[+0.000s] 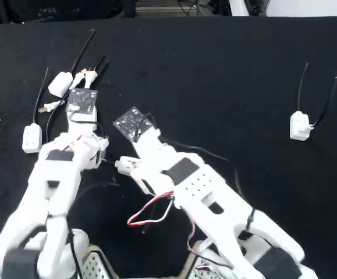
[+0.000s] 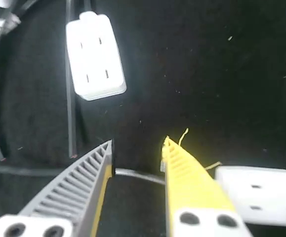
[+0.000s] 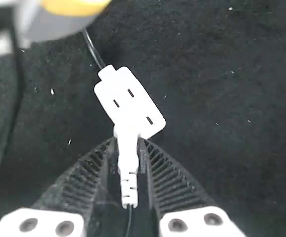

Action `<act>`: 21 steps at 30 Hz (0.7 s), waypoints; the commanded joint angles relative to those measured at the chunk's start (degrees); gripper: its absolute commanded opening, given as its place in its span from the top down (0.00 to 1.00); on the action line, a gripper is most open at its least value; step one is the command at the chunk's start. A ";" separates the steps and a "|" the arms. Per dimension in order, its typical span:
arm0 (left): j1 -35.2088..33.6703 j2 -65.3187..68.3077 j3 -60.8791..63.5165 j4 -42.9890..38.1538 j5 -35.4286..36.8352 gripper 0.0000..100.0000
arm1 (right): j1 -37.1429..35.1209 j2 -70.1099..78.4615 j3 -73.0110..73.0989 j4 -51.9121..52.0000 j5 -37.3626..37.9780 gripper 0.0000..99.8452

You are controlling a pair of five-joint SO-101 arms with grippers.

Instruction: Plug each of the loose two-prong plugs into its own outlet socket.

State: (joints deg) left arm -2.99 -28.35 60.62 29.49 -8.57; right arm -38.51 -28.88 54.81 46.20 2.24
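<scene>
My right gripper is shut on a white two-prong plug. The plug's front end meets the near end of a white outlet block; its prongs are hidden. My left gripper is open above the black mat, with a thin black cord running between its grey finger and its yellow finger. One white outlet lies ahead of it and another sits beside the yellow finger. In the high view, both arms point at the far-left cluster, where a loose plug lies.
More white outlets lie at the left edge, at the far left, and alone at the right with two black cords. Black cords cross the mat around the left cluster. The other arm's yellow fingertip shows beyond the right gripper's outlet.
</scene>
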 commanded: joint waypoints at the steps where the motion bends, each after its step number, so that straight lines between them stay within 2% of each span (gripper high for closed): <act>1: -0.66 12.48 -7.52 -3.25 -0.79 0.83 | -1.14 4.79 -2.42 -5.10 -0.53 0.99; 4: -0.75 16.44 -9.27 -2.99 -0.70 0.83 | -0.79 8.66 -2.59 -6.51 -0.53 0.99; 10: -0.40 14.33 -9.36 5.01 -0.70 0.83 | -0.26 12.18 -3.12 -8.97 -0.35 0.99; 15: -0.48 11.78 -9.19 13.01 -0.70 0.83 | 3.87 12.09 -3.30 -9.14 0.00 0.99; 21: -0.04 10.99 -7.87 15.74 -0.62 0.83 | 7.12 12.09 -5.05 -8.53 0.00 0.99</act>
State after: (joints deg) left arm -3.08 -15.52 52.97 43.91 -8.84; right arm -34.02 -16.84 53.23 38.46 1.98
